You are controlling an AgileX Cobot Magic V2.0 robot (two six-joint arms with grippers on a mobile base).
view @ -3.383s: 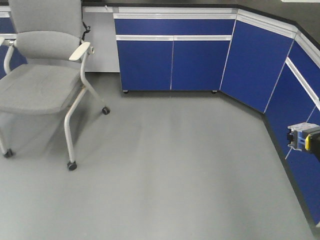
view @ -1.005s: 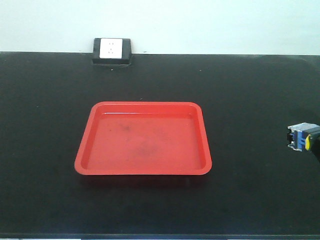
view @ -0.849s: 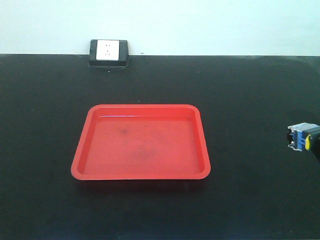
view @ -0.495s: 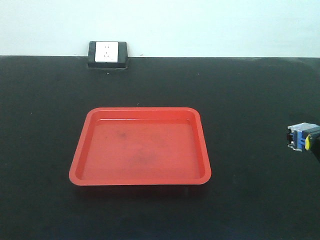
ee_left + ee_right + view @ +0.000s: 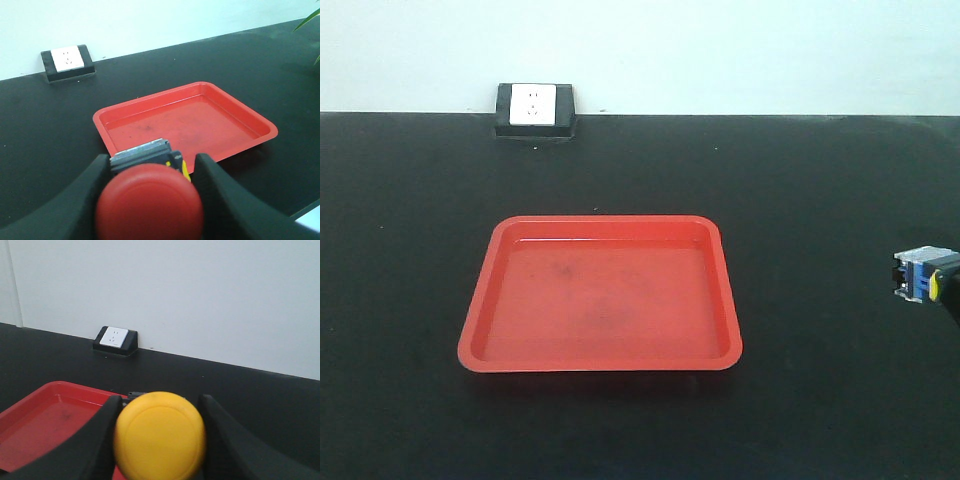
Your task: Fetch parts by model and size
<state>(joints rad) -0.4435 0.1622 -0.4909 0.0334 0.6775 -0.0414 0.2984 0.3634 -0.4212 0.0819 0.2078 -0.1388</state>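
The red-capped part [image 5: 150,202] fills the bottom of the left wrist view, its grey and dark body pointing away. My left gripper [image 5: 152,161] is shut on it, held up in the air. The yellow-capped part [image 5: 160,436] sits between the black fingers of my right gripper [image 5: 161,399], which is shut on it, to the right of the tray [image 5: 30,389]. In the front view the blue-marked base of this part [image 5: 918,276] shows at the right edge above the black table [image 5: 820,200]. The left gripper is out of the front view.
The red tray [image 5: 600,364] lies empty in the middle of the black table. A black socket box with a white face [image 5: 533,108] stands at the back edge against the pale wall. A green leaf tip [image 5: 307,20] shows at the far right.
The front view has gone from a floor with a chair and blue cabinets to the black table. Over the last second the tray drew slightly nearer, then held still. Both parts stay gripped.
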